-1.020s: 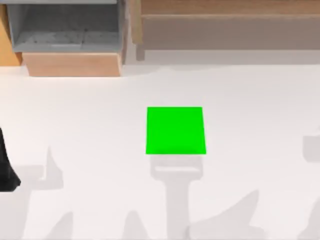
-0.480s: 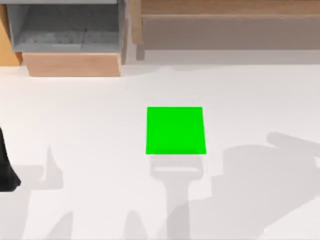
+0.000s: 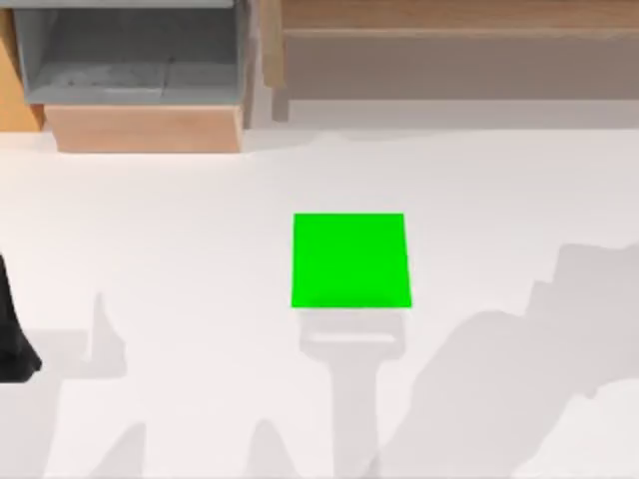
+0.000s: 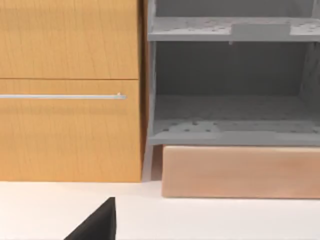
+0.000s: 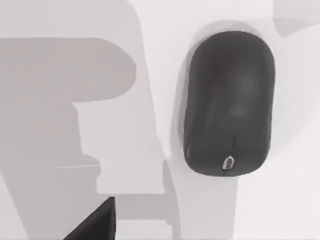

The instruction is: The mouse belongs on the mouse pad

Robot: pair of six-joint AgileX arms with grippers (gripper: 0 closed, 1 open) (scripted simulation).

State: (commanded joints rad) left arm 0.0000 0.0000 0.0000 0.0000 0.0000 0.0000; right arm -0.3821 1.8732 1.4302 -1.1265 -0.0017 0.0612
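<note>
The mouse pad [image 3: 349, 259] is a flat bright green square lying in the middle of the white table. The mouse [image 5: 230, 105] is a smooth rounded oblong that looks dark grey in shadow. It lies on the white table straight below my right wrist camera, with its small scroll wheel [image 5: 229, 163] at one end. A black part of my right gripper [image 5: 97, 225] juts in beside the mouse, apart from it. My left arm [image 3: 12, 344] stays parked at the table's left edge, and a black part of its gripper [image 4: 97, 225] hangs over the table.
A grey open shelf unit [image 3: 130, 55] stands on a pale wooden base [image 3: 145, 128] at the back left. Beside it is an orange wooden cabinet with a metal handle [image 4: 65, 96]. A wooden bench [image 3: 459, 40] runs along the back right. Arm shadows cover the table's front.
A large shadow has spread over the table's right front, and it now reaches higher and farther right than half a second ago. The mouse pad and the left arm have not moved.
</note>
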